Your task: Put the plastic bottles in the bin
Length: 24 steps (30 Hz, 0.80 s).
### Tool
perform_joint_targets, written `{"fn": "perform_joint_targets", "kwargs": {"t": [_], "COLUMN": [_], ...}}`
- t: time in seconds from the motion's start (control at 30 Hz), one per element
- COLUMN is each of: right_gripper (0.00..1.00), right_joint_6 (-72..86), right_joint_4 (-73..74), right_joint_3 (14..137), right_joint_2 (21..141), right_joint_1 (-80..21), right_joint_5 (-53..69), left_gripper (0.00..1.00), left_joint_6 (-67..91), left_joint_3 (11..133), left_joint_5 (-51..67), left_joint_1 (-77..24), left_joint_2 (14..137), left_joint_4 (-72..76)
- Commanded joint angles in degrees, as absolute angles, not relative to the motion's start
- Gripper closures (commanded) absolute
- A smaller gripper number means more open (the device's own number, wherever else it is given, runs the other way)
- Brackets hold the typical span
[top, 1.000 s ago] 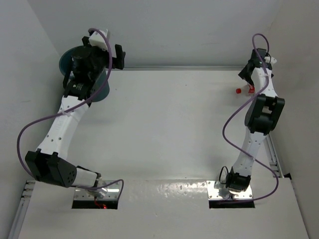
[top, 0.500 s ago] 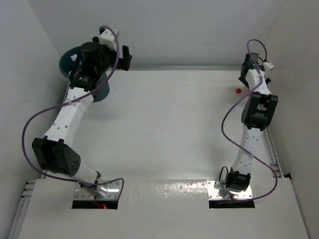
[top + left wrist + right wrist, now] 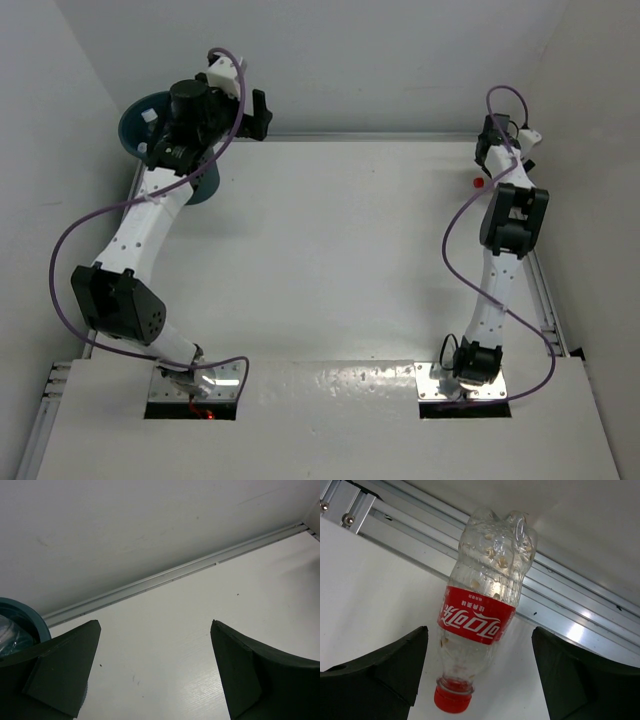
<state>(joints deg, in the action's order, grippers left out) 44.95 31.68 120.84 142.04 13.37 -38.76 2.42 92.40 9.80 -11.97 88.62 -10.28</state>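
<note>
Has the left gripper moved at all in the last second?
Yes. The left gripper has swung to the right along the back wall, away from the bin, which has stayed where it was.

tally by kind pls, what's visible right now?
grippers: 2 (left gripper, right gripper)
bin: 1
bottle: 1, red label and cap, outside the bin
total: 4
clear plastic shows inside the bin; can't count it.

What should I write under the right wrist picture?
Open right gripper faces a clear plastic bottle with red label and cap, lying on the white table.
</note>
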Motion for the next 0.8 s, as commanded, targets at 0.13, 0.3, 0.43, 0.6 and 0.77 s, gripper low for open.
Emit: {"fn": "perform_joint_targets", "kwargs": {"t": [0.13, 0.3, 0.43, 0.6, 0.77], "right_gripper": [0.19, 0.29, 0.61, 0.88, 1.0], "right_joint_6": [43.2, 41.9, 40.0, 33.3, 25.3], "right_joint_4": [26.4, 25.6, 23.3, 16.4, 5.6], "right_joint_3": [121.4, 121.0, 118.5, 102.0, 84.4], "right_joint_2": [145.2, 146.3, 144.9, 134.5, 115.8], "right_joint_1": [13.5, 13.4, 13.2, 11.0, 7.0], "right_joint_5": [-39.3, -37.2, -35.4, -30.2, -19.5], "left_gripper": [0.0, 0.0, 0.0, 0.0, 0.0], "left_joint_6": [2.4, 2.4, 2.4, 2.4, 4.9], "left_joint_3": [96.3, 96.3, 96.3, 95.8, 92.6], "left_joint_5": [9.6, 9.6, 9.6, 9.6, 11.9], "left_joint_1": [-12.5, -12.5, -12.5, -12.5, -12.0], "left_joint_2": [89.8, 89.8, 89.8, 89.2, 86.1], "left_joint_4": [-10.5, -10.5, -10.5, -10.5, -8.8]}}
